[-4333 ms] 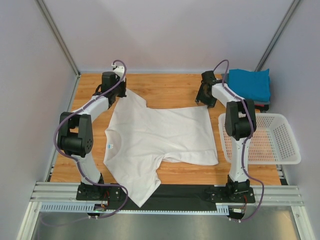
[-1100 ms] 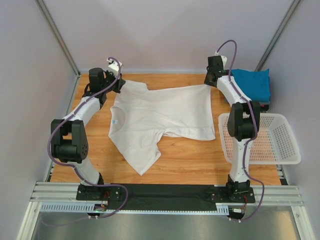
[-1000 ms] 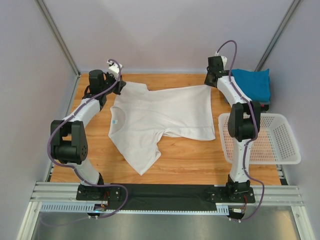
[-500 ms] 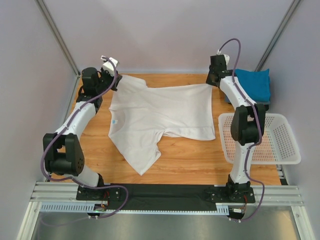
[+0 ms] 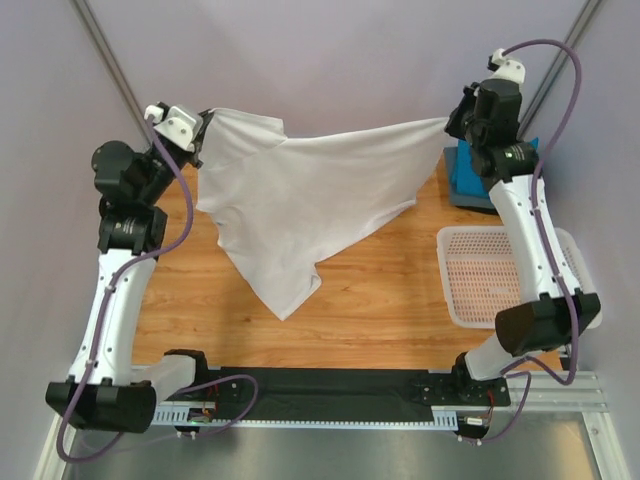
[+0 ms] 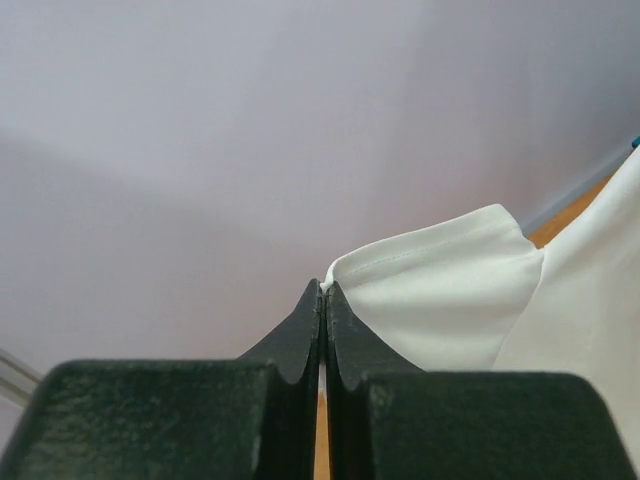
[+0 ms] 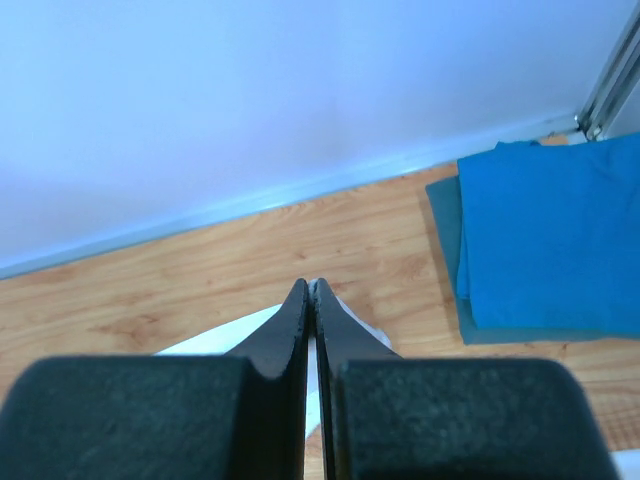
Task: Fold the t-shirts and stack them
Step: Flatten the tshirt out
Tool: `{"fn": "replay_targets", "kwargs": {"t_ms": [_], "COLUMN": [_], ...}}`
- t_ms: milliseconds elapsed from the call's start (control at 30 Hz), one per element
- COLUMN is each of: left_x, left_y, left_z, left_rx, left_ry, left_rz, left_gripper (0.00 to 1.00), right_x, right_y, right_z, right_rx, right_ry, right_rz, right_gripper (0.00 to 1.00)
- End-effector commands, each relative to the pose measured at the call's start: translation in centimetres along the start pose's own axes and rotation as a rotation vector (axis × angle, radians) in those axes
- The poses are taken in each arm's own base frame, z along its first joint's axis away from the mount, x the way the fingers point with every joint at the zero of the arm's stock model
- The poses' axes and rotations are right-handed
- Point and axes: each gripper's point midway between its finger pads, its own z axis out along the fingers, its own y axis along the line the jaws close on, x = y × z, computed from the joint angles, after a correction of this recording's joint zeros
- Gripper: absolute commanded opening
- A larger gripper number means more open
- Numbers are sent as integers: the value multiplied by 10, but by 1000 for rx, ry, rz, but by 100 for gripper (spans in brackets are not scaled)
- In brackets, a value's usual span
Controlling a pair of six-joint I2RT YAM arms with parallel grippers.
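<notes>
The white t-shirt (image 5: 300, 195) hangs in the air, stretched between both arms, and its lower end droops toward the wooden table. My left gripper (image 5: 203, 128) is shut on its upper left corner, where a sleeve (image 6: 440, 290) spreads to the right of the tips (image 6: 322, 288). My right gripper (image 5: 450, 120) is shut on the shirt's upper right corner; white cloth (image 7: 215, 336) shows under its tips (image 7: 309, 285). A folded teal blue t-shirt (image 7: 555, 230) lies on a darker folded one (image 7: 445, 235) at the back right corner.
A white mesh basket (image 5: 490, 275) stands on the right side of the wooden table (image 5: 380, 300). Grey walls close the back and both sides. A black strip (image 5: 340, 385) and a metal rail run along the near edge by the arm bases.
Both arms have risen and spread apart, lifting the white t-shirt off the table by its two far corners. It lay flat about four seconds ago; now it hangs stretched between them.
</notes>
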Motion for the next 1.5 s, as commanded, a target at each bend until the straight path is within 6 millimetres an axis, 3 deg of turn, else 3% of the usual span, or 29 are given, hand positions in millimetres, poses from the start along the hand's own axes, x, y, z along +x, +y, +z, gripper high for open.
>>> {"fn": "replay_targets", "kwargs": {"t_ms": [0,67,167,267,500,733,967,1067,1300,1467], "left_x": [-38,-57,-73,-88,-113,-155,-207,-220,-245,-238], "left_y": [-3,-4,-5,-6,-7,-5,-18,-21,-10,8], "left_z": [-24,-39,-54,-67,-90,-118,-163,-183,-205,-186], "left_rx": [8,-6,-26,-41,-59,-102,-111,-134,-226,-251], "left_ry": [-66,-100,-122,-140,-153,-205,-290,-302,-321,-276], "left_rz": [102,123,140,163,186,232,293,321,346,343], "left_gripper": [0,0,0,0,0,0,0,0,0,0], "right_x": [-25,-34,-54,-61,-71,-87,-98,-99,-99,-96], "right_y": [1,2,2,1,0,4,6,1,1,-10], "right_z": [-33,-48,-84,-106,-142,-183,-243,-264,-279,-261], "right_rx": [-42,-62,-90,-107,-136,-185,-260,-266,-283,-199], "right_ry": [-84,-112,-181,-213,-240,-272,-328,-351,-335,-316], "right_rz": [-11,-10,-1,4,0,-44,-33,-30,-47,-54], "right_gripper": [0,0,1,0,0,0,0,0,0,0]}}
